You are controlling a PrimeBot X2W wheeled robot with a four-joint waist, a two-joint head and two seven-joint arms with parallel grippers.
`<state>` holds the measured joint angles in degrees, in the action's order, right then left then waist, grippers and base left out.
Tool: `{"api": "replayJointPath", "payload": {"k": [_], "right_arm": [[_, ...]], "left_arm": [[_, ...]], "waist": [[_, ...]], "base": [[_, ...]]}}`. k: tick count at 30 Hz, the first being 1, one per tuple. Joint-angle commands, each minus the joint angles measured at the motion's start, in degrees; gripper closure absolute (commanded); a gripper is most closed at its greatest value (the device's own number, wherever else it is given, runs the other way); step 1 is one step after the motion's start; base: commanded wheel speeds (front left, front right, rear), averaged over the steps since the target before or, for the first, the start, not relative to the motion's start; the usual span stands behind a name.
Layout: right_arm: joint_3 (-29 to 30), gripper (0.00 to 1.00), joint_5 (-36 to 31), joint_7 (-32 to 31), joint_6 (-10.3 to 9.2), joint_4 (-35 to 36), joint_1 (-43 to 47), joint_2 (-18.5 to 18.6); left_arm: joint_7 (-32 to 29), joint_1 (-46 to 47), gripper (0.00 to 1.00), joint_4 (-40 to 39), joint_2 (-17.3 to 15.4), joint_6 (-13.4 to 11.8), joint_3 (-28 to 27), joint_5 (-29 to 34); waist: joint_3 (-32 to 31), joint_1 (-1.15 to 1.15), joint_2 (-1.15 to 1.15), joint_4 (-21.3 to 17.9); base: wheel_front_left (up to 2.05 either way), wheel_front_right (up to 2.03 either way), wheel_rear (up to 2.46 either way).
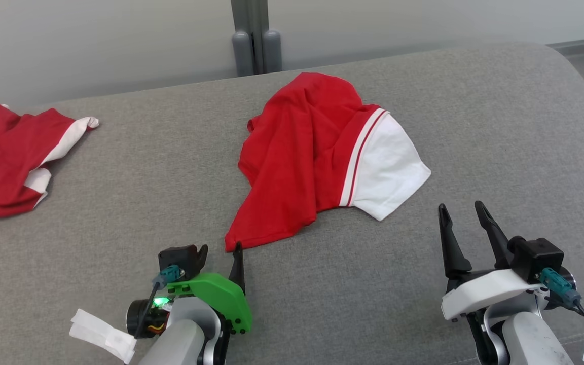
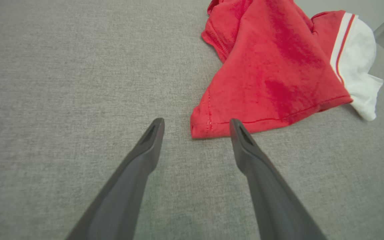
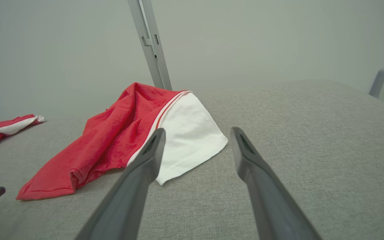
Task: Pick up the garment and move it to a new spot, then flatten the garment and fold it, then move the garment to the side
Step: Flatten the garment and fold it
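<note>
**Grab not made yet: both grippers open, near the crumpled garment**

The garment (image 1: pixel 317 157) sits mid-surface on the grey pad (image 1: pixel 119 213), bunched and unfolded. A second red-and-white piece (image 1: pixel 3 157) lies well apart at the far left; leave it alone.

The left gripper (image 2: pixel 196 123) has its fingers spread and holds nothing, with the tips right at the near red hem corner. The right gripper (image 1: pixel 460 207) is also spread and empty, just right of the white sleeve and not touching it.

This looks like the pick-up step, barely started. To do it well:
- Push the left fingers on so they straddle the hem corner, low to the pad, then close past the stitched edge rather than on the very tip.
- Take the white sleeve edge with the right gripper, so the lift spreads the cloth instead of roping it.
- Lift both sides evenly.

The garment's long axis runs from near to far, leaning slightly right. The hem corner points near, at your left gripper. The white sleeve sticks out to the right. The far end is humped up, and I can't tell where the collar is.
</note>
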<state>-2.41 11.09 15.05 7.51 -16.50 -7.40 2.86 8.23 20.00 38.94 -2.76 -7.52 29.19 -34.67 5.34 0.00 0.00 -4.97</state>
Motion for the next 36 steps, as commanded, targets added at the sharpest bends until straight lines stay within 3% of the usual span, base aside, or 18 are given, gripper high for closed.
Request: {"api": "replayJointPath", "payload": {"k": [1,8,9,10,11,12,22,36], "right_arm": [[0.08,0.00,0.49,0.18,-0.04,-0.03,-0.63,0.07],[0.48,0.00,0.36,0.18,-0.04,0.42,-1.27,0.07],[0.56,0.00,0.31,0.18,-0.04,0.44,-1.30,0.07],[0.69,0.00,0.23,0.18,-0.04,0.38,-1.40,0.07],[0.79,0.00,0.11,0.18,-0.04,0.25,-1.57,0.07],[0.87,0.00,-0.13,0.18,-0.04,0.02,-1.77,0.06],[4.03,0.00,-3.04,0.06,-0.04,-7.10,-6.83,0.09],[15.36,0.00,-16.32,-9.93,-0.05,-34.28,-26.86,1.18]], "left_arm": [[0.32,1.54,0.00,1.13,-0.24,-0.63,0.31,-0.65],[2.06,5.03,0.00,6.93,-0.25,-1.28,2.91,-4.09],[2.15,5.29,0.11,7.44,-0.25,-1.29,3.34,-4.53],[2.24,5.59,0.52,8.09,-0.25,-1.26,3.92,-5.05],[2.27,5.80,0.71,8.53,-0.25,-1.13,4.46,-5.52],[2.47,6.06,0.99,8.90,-0.25,-0.92,5.03,-6.11],[5.99,8.50,1.00,8.69,-0.25,-0.61,8.56,-10.12],[6.97,8.28,1.00,4.96,-0.25,-0.79,6.76,-8.32]], "waist": [[1.91,0.00,0.00,-2.37],[3.26,0.00,0.00,-3.88],[3.35,0.00,0.00,-3.85],[3.44,0.00,0.00,-3.73],[3.53,0.00,0.00,-3.55],[3.61,0.00,0.00,-3.27],[4.00,0.00,0.00,1.30],[6.95,0.00,0.00,7.61]], "base": [[0.00,0.00,0.00],[0.00,0.00,0.00],[0.00,0.00,0.00],[0.00,0.00,0.00],[0.00,0.00,0.00],[0.00,0.00,0.00],[0.00,0.00,0.00],[0.00,0.00,0.00]]}}
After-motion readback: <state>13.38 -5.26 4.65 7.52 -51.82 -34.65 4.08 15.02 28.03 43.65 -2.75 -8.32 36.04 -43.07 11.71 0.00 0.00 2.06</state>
